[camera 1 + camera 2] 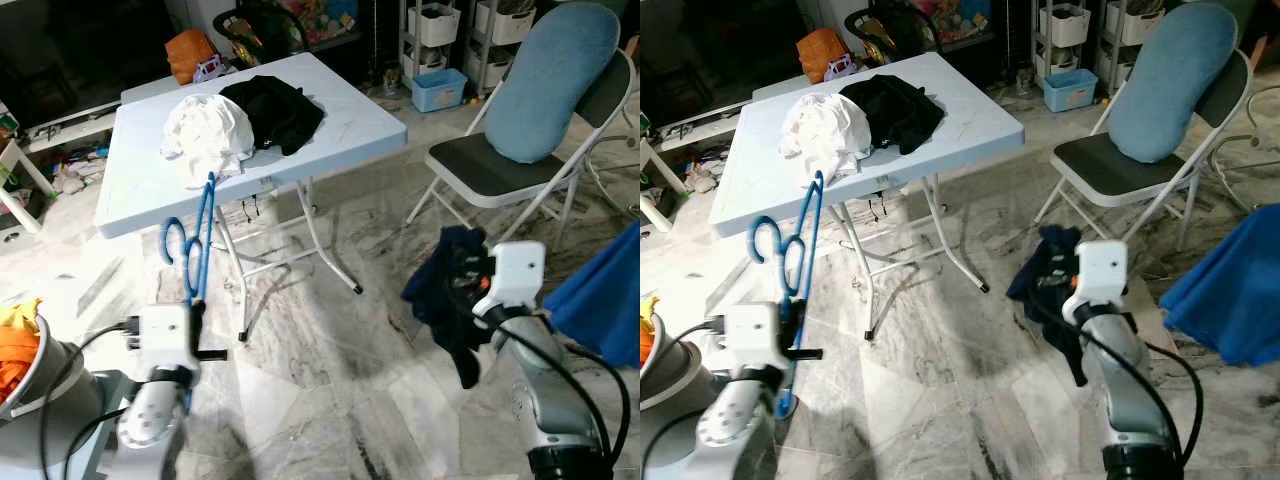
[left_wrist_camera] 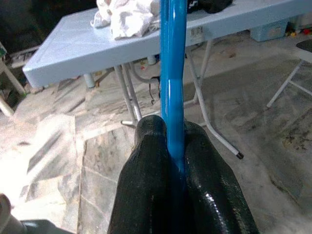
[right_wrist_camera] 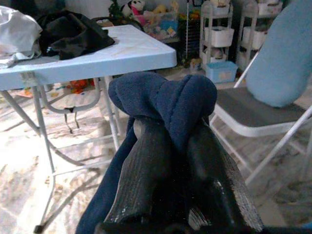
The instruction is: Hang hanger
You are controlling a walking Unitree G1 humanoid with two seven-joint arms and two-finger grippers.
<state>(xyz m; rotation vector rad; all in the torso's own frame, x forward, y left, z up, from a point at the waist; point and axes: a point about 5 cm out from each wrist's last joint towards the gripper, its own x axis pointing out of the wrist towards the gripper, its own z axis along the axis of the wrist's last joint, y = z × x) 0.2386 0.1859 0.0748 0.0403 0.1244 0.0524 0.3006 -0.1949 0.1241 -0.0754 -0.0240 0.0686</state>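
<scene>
My left gripper (image 2: 173, 146) is shut on a blue plastic hanger (image 1: 197, 238), held upright in front of the near edge of the light blue folding table (image 1: 140, 185); its hook (image 1: 172, 243) curls to the left. My right gripper (image 3: 175, 131) is shut on a dark navy garment (image 1: 448, 285), which hangs bunched over its fingers above the marble floor, to the right of the table. A white garment (image 1: 208, 130) and a black garment (image 1: 275, 110) lie heaped on the table top.
A folding chair (image 1: 520, 170) with a blue cushion (image 1: 555, 75) stands at the right. Blue cloth (image 1: 605, 290) shows at the right edge. An orange item in a basket (image 1: 18, 350) sits at my lower left. Shelves and clutter line the back wall.
</scene>
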